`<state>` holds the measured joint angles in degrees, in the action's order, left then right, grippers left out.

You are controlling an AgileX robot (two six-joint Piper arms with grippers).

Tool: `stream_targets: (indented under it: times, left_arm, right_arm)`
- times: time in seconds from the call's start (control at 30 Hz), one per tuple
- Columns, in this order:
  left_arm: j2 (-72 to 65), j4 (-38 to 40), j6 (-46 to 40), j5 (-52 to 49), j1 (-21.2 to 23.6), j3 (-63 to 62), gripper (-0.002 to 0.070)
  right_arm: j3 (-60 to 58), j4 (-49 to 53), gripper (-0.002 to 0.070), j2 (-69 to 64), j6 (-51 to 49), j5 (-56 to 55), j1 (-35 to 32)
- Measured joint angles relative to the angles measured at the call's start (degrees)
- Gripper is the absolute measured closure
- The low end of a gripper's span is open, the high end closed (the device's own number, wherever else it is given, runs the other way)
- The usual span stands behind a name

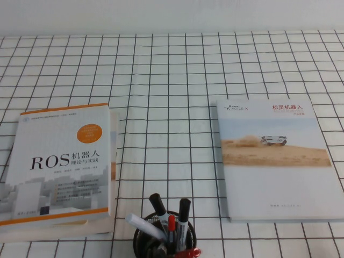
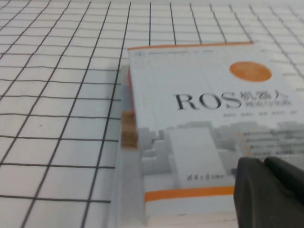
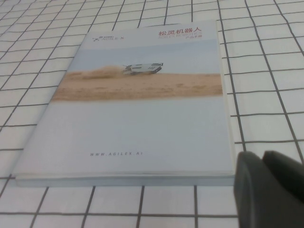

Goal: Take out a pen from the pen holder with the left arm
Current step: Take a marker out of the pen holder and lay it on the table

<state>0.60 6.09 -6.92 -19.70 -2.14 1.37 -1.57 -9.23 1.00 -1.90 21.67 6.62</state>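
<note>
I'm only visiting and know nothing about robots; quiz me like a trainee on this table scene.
1. True or false: the pen holder stands between the ROS book and the AgileX booklet, nearest the robot.
2. The ROS book lies on which side? A) robot's left B) robot's right C) far edge
3. Fill in: the left gripper, over the ROS book's near corner, is ____; the right gripper is by the AgileX booklet's near corner.
Key: 1 true; 2 A; 3 shut.
</note>
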Motion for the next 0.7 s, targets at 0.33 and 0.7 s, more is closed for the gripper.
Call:
stream_targets:
  times: [0.33,0.7]
  left_arm:
    - [0.00,18.39,2.31,12.77,0.00,0.00,0.0678]
    - [0.00,22.56,4.33,16.51,0.00,0.09,0.0678]
  right_arm:
    - [0.00,0.00,0.0688,0.00,0.00,0.00,0.00]
    - [0.00,0.00,0.0688,0.00,0.00,0.00,0.00]
